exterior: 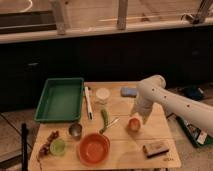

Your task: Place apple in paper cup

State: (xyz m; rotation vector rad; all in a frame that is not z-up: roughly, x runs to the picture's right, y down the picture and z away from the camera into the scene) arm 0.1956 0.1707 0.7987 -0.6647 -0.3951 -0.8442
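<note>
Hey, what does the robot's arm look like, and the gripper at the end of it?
The arm is a thick, smooth white tube with rounded joints and a row of small dark dots along its side. No loose cables show. The gripper, pale like the arm, sits just above the apple.

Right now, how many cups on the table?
3. Paper cup at back centre beside the green tray; metal cup in front of the tray; green cup front left. The arm hides some table. The gripper is at the apple, right of centre.
</note>
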